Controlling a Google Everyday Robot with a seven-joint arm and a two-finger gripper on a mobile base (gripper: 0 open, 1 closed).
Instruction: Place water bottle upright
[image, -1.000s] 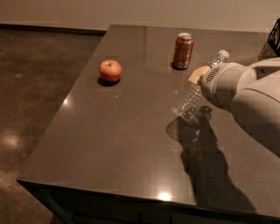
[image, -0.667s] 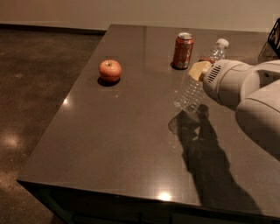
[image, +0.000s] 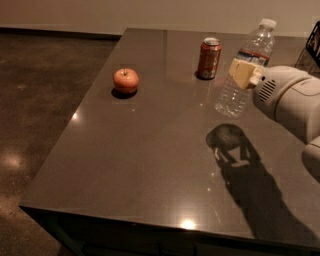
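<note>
Dark grey table (image: 150, 165) fills most of the view, with a brown polished floor (image: 40, 100) to the left of it. The gripper (image: 244, 74) is above the right half of the table, at the end of the white arm (image: 290, 97). It grasps the water bottle (image: 235, 97) around the middle, just under the label band. One pale finger (image: 241, 73) lies across the front of the bottle.

Compared with one second ago, the bottle is turned much more toward vertical and is carried higher. Its white cap is now well above the gripper and leans only a little to the right. The shadow (image: 227, 140) lies apart from the base, so I judge that the bottle hangs in the air. The turning is almost done; the lowering and the release remain.

The soda can (image: 209, 58) stands near the gripper, on its left and a bit farther back. The apple (image: 125, 80) is well apart, far to the left. Below and in front of the gripper the surface is bare, and the front edge is far. This gives good room to set the bottle down.
</note>
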